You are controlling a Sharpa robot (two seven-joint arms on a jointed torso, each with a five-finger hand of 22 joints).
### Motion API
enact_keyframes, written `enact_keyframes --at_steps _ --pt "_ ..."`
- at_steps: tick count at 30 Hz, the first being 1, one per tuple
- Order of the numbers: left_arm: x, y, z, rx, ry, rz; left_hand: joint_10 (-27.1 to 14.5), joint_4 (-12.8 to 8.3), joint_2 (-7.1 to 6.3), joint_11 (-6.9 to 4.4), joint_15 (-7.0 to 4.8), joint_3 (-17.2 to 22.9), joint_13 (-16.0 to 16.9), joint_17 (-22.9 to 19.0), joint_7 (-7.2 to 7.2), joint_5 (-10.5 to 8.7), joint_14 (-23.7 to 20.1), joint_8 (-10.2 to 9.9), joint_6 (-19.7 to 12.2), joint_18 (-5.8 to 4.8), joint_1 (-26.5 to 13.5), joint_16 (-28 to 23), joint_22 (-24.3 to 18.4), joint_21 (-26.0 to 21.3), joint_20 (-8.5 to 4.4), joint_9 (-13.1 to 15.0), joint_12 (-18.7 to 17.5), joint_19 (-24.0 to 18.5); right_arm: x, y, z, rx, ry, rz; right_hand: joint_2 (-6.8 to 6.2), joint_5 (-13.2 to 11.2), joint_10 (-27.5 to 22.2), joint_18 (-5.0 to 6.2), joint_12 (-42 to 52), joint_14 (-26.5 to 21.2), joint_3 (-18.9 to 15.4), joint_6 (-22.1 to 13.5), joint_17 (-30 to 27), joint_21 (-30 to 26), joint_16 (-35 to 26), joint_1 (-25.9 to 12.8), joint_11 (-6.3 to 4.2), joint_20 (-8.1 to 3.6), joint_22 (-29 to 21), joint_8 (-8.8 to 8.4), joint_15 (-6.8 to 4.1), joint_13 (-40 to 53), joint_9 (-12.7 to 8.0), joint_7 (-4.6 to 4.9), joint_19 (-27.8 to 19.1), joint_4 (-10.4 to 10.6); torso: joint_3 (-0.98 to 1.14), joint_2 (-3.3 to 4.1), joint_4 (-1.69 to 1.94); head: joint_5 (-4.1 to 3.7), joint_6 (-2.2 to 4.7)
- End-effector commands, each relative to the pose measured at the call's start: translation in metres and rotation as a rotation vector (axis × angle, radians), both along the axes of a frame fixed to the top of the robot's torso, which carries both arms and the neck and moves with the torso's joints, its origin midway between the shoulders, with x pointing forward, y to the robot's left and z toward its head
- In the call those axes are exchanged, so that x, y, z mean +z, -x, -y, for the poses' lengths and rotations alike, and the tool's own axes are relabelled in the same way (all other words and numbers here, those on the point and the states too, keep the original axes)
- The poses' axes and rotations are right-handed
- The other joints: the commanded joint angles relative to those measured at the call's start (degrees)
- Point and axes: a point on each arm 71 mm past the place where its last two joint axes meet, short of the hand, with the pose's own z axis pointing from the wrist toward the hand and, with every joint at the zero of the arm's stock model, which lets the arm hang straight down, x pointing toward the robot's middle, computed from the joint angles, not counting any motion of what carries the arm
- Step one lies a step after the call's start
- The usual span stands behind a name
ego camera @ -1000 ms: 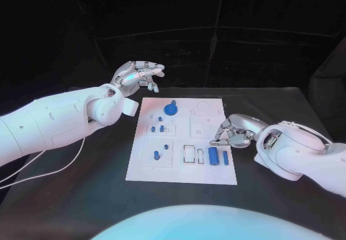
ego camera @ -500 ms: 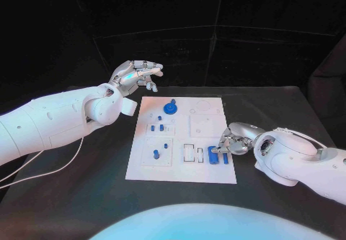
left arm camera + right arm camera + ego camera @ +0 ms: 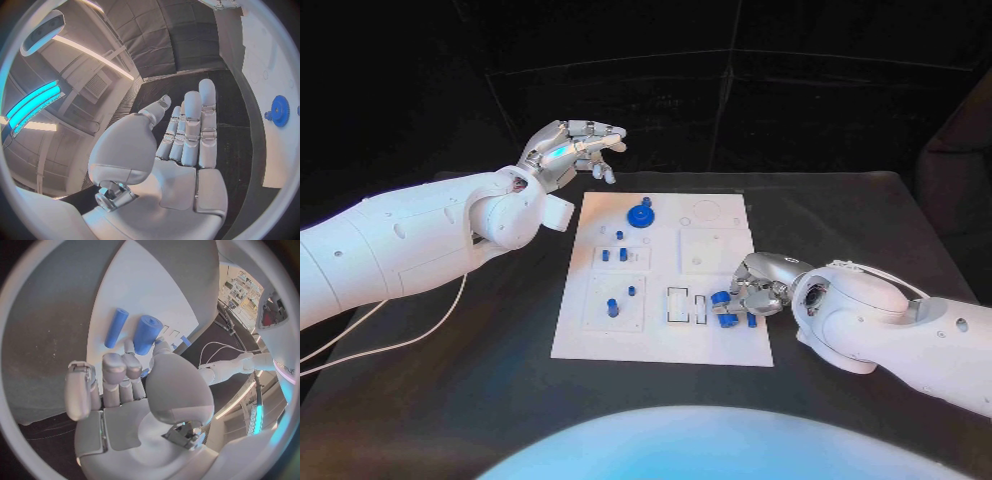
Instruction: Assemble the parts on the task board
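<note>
Task board: the white rectangular plate [image 3: 661, 330] lies in the middle of the black table [image 3: 473, 380].
Right hand: the silver right hand [image 3: 759, 285] is down at the board's near right part, its fingertips [image 3: 128, 347] touching the thick blue cylinder [image 3: 147, 334]; whether it actually grips the cylinder I cannot tell.
Thin part: a thin blue rod [image 3: 116, 327] lies just beside the thick cylinder, flat on the board.
Left hand: the silver left hand [image 3: 574, 148] hovers above the table beyond the board's far left corner, fingers apart and extended, holding nothing.
Gear: a blue toothed wheel [image 3: 642, 217] sits on the board's far part.
</note>
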Motion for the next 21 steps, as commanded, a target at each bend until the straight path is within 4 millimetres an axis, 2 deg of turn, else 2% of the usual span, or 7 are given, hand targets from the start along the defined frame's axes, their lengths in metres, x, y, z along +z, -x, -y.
enact_keyframes --at_steps 1,11,15,21 --pt "0.002 0.000 0.000 -0.007 0.012 0.005 -0.2 -0.2 0.06 0.00 0.02 -0.1 -0.1 -0.1 0.12 -0.06 -0.4 0.4 -0.4 0.37 0.6 0.2 -0.1 -0.3 0.04 -0.1 0.3 0.5 -0.006 0.002 -0.002 0.015 0.031 -0.029 0.68 0.4 0.2 -0.62 0.2 0.0 -0.3 -0.2 0.0 0.2 -0.3 0.2 -0.01 -0.12 7.0 0.09 -0.37 0.2 -0.1 -0.08 0.8 0.1 0.00 -0.02 -0.04 0.09 -0.10" --pt "0.002 0.000 -0.001 -0.007 0.012 0.005 -0.3 -0.2 0.16 0.02 0.04 -0.1 -0.1 -0.1 0.14 -0.05 -0.4 0.4 -0.5 0.36 0.5 0.2 -0.1 -0.3 0.05 -0.1 0.3 0.5 -0.009 0.001 -0.007 0.011 0.033 -0.027 1.45 2.0 0.3 -0.64 0.4 0.0 -0.4 -0.1 0.1 0.3 -0.3 2.4 -0.12 -0.19 7.1 0.49 -0.46 1.2 0.4 -0.20 0.9 -0.4 -0.04 -0.03 0.10 0.09 -0.26" --pt "0.002 0.000 -0.001 -0.006 0.011 0.004 -0.3 -0.2 0.16 0.02 0.04 -0.1 -0.1 -0.1 0.14 -0.05 -0.4 0.4 -0.5 0.36 0.5 0.2 -0.1 -0.3 0.05 -0.1 0.3 0.5 -0.006 0.002 -0.005 -0.017 0.010 -0.003 2.56 5.1 0.9 -0.73 1.3 0.0 -0.4 0.7 0.1 0.5 -0.4 4.0 -0.38 -0.34 7.5 1.05 -0.65 2.7 0.9 -0.50 1.1 -0.6 -0.08 -0.02 0.04 0.20 -0.26" --pt "0.001 0.000 -0.002 -0.006 0.010 0.003 -0.3 -0.2 0.16 0.02 0.04 -0.1 -0.1 -0.1 0.14 -0.05 -0.4 0.4 -0.5 0.36 0.5 0.2 -0.1 -0.3 0.05 -0.1 0.3 0.5 0.002 0.005 -0.001 -0.067 -0.070 0.021 3.42 7.9 1.7 -0.85 2.2 0.1 -0.6 1.3 0.2 0.8 -0.4 4.6 -0.63 -0.54 8.1 1.34 -0.85 4.2 1.5 -0.76 1.5 -0.3 -0.07 -0.03 -0.01 0.29 -0.28"
